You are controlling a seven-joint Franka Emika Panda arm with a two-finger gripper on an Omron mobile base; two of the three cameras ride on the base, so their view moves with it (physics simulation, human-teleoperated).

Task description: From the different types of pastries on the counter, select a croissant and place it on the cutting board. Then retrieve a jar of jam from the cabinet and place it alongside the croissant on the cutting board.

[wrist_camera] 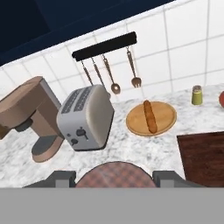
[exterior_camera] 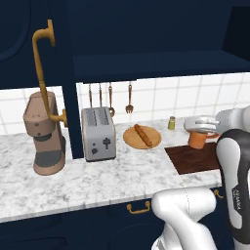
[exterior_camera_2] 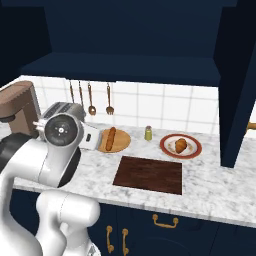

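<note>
My gripper (exterior_camera: pixel 199 131) is shut on the jar of jam (exterior_camera: pixel 197 141), a small orange-brown jar held in the air over the counter (exterior_camera: pixel 88 183). In the hand view its round lid (wrist_camera: pixel 116 174) sits between my fingertips (wrist_camera: pixel 65 178). The dark brown cutting board (exterior_camera_2: pixel 150 174) lies bare on the counter, seen also below the jar (exterior_camera: pixel 193 160). The golden croissant (exterior_camera_2: pixel 181 145) rests on a red-rimmed plate (exterior_camera_2: pixel 167 151) behind the board. A long brown loaf (exterior_camera: pixel 143 135) lies on a round wooden plate (exterior_camera: pixel 131 140). The navy cabinet (exterior_camera: pixel 156 63) stands open above.
A silver toaster (exterior_camera: pixel 98 133) and a brown coffee machine (exterior_camera: pixel 45 132) stand at the left. A yellow-green shaker (exterior_camera: pixel 171 123) sits by the tiled wall, and utensils (exterior_camera: pixel 129 100) hang there. The open cabinet door (exterior_camera: pixel 68 97) with its brass handle (exterior_camera: pixel 41 63) juts out over the counter.
</note>
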